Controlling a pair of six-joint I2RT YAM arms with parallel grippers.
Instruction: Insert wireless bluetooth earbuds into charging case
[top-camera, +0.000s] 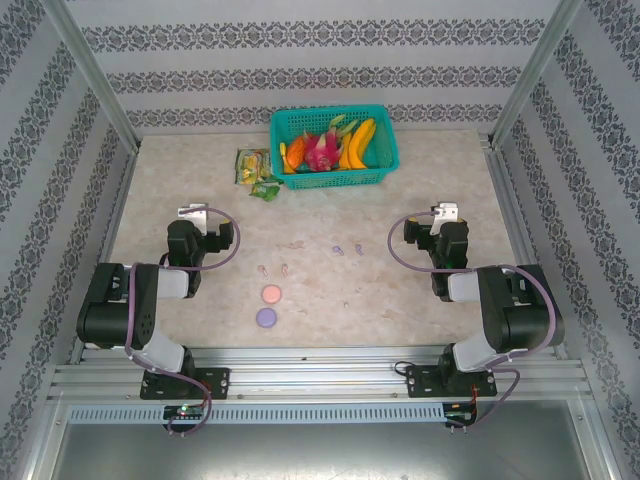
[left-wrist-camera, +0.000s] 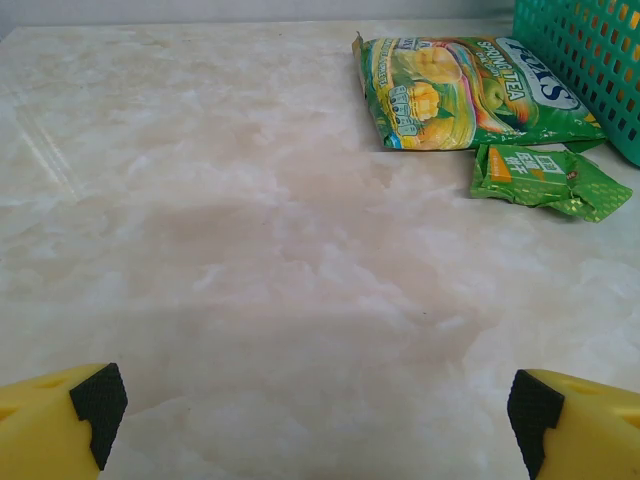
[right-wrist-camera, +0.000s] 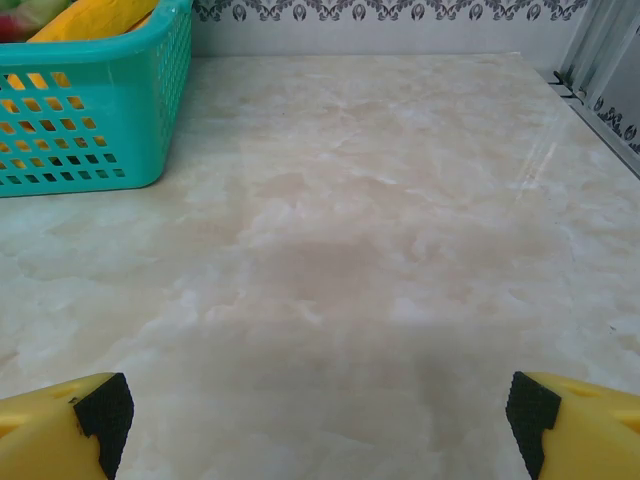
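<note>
Now your left claw (left-wrist-camera: 315, 400) is hanging released, nearer the pink earbuds (top-camera: 262, 270) lying just beyond the pink charging case (top-camera: 271, 294); your right claw (right-wrist-camera: 318, 405) is gaping too.

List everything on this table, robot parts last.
basket: one, teal, far middle
fruit: several, yellow, pink, orange, inside basket
snack packets: two, green, left of basket
pink case: one, pink, near centre
purple case: one, purple, nearer than pink case
pink earbuds: two, pale pink, beyond pink case
lilac earbuds: two, pale lilac, right of pink earbuds
table: one, beige marble
left gripper: one, yellow-black, open, left
right gripper: one, yellow-black, open, right
</note>
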